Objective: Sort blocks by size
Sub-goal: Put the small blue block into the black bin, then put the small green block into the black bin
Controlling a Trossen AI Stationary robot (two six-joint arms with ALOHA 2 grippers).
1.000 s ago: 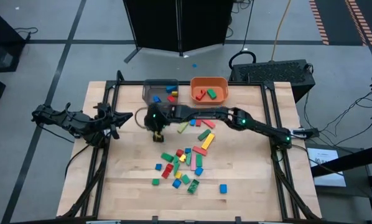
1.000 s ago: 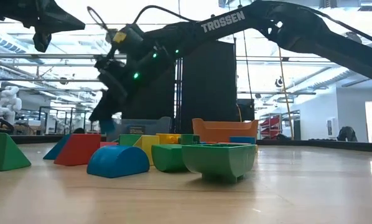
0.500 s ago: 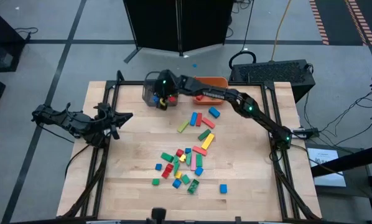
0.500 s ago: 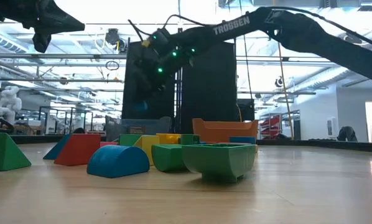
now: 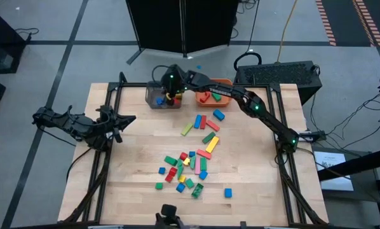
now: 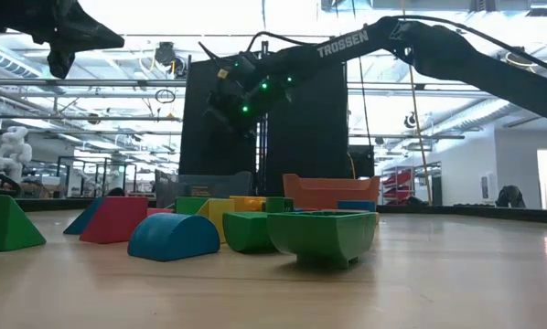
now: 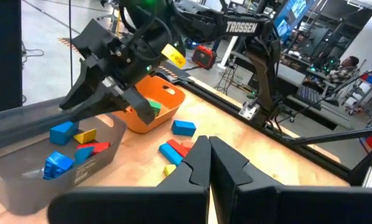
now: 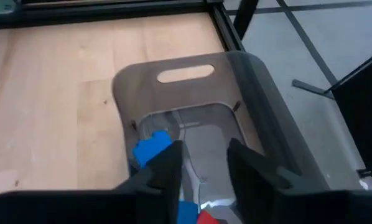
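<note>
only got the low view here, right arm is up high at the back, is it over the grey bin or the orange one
observer: The right gripper hangs over the grey bin, not the orange bin.
operator: is it carrying a block
observer: No. The right wrist view shows its jaws open with nothing between them, only the bin floor and a blue block below.
operator: left arm in the way
observer: No. The left gripper sits at the table's left edge, apart from the loose blocks.
</note>
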